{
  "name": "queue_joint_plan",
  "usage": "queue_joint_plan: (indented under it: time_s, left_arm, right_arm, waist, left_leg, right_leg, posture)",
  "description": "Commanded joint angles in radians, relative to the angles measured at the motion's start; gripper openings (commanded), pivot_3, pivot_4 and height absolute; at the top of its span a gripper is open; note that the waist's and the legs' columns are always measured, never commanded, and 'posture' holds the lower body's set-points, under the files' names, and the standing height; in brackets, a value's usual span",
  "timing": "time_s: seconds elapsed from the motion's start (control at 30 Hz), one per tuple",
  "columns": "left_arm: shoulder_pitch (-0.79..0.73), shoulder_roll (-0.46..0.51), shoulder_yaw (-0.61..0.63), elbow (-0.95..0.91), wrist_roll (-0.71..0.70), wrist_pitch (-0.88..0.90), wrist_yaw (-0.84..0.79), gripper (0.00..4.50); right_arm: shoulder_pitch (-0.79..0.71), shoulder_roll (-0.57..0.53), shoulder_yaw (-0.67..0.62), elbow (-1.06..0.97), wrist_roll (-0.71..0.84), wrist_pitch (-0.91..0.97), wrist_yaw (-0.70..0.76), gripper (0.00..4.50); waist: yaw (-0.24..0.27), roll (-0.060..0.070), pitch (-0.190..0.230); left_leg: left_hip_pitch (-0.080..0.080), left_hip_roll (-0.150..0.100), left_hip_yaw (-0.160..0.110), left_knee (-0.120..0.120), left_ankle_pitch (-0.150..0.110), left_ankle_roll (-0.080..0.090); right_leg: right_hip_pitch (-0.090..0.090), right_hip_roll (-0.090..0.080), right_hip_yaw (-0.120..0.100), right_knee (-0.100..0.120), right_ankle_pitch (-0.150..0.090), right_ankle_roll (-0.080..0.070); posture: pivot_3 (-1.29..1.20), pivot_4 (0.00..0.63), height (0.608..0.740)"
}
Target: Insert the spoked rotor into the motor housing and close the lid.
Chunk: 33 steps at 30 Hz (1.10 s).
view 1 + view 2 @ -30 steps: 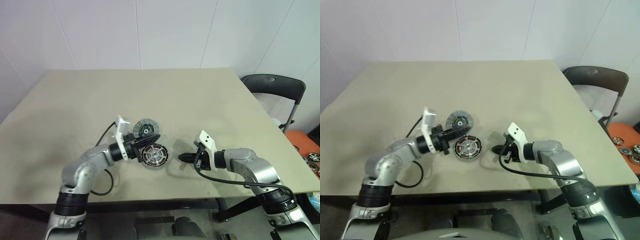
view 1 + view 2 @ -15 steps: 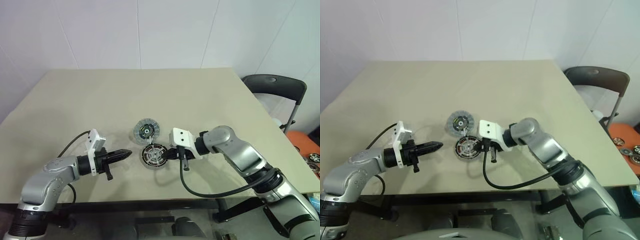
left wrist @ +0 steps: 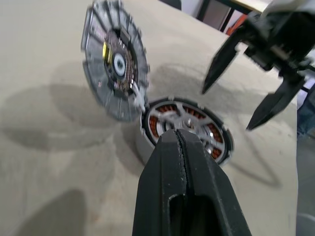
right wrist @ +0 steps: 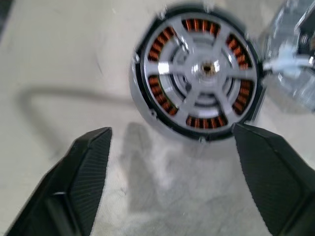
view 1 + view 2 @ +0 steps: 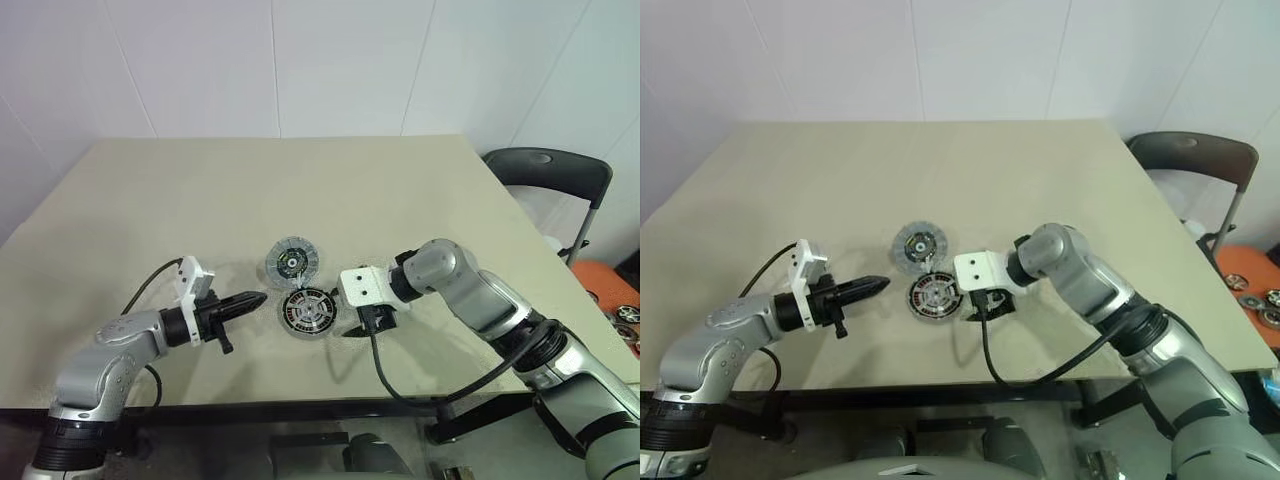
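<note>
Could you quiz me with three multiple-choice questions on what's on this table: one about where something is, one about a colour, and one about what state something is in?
1. Where is the spoked rotor?
A. Seated inside the motor housing
B. On the chair
C. Held in the left tool

2. What colour are the windings between the spokes?
A. Blue
B. Copper-orange
C. White

3. How do the two tools stand?
A. Both open
B. Left open, right shut
C. Left tool shut, right tool open

Answers: 1 A, spokes lie within the wound ring; 2 B, orange coils show through the gaps; 3 C, left fingers meet, right fingers stand wide before the housing, while the lid stands tilted up on edge beside it.
</note>
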Motion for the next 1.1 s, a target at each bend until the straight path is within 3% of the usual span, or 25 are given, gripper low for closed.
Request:
queue_joint_plan:
  time_s: [0.03, 0.63, 0.77, 1.07, 1.1]
  left_arm:
    - [-0.015, -0.01, 0.038, 0.005, -0.033, 0.002, 0.01, 0.0]
    - [-0.02, -0.006, 0.009, 0.025, -0.014, 0.003, 0.02, 0.0]
    - [-0.023, -0.006, 0.007, 0.012, -0.019, 0.013, 0.03, 0.0]
    - [-0.036, -0.007, 0.0, 0.014, -0.015, 0.021, 0.039, 0.0]
    - [-0.036, -0.006, -0.001, 0.014, -0.014, 0.02, 0.04, 0.0]
  right_arm:
    - [-0.021, 0.012, -0.018, 0.006, -0.019, -0.018, -0.006, 3.93]
    - [0.021, 0.052, 0.029, 0.029, -0.14, -0.045, -0.041, 3.93]
    - [0.042, 0.05, 0.039, 0.055, -0.17, -0.072, -0.05, 3.05]
    - [0.038, 0.068, 0.021, 0.07, -0.199, -0.083, -0.071, 0.14]
    - [0.038, 0.069, 0.017, 0.069, -0.198, -0.083, -0.071, 0.14]
  waist:
    - [0.0, 0.0, 0.0]
    - [0.001, 0.0, 0.0]
    - [0.001, 0.0, 0.0]
    - [-0.002, -0.001, -0.001]
    - [-0.001, -0.001, -0.001]
  left_leg:
    - [0.0, 0.0, 0.0, 0.0, 0.0, 0.0]
    - [0.0, 0.0, 0.0, 0.001, 0.0, 0.0]
    - [0.001, 0.0, 0.0, 0.001, 0.0, 0.0]
    - [0.004, 0.0, 0.0, 0.003, 0.0, 0.0]
    - [0.004, 0.0, 0.0, 0.003, 0.0, 0.0]
  right_leg:
    - [0.001, 0.0, 0.0, 0.001, 0.001, 0.002]
    - [0.001, 0.0, 0.0, 0.002, 0.001, 0.002]
    - [0.002, 0.0, 0.0, 0.002, 0.001, 0.002]
    - [0.004, 0.0, 0.0, 0.003, 0.0, 0.0]
    - [0.005, 0.0, 0.0, 0.003, 0.0, 0.0]
  posture:
    - [0.0, 0.0, 0.74]
    - [0.0, 0.0, 0.74]
    - [0.0, 0.0, 0.74]
    - [0.0, 0.0, 0.74]
    - [0.0, 0.0, 0.74]
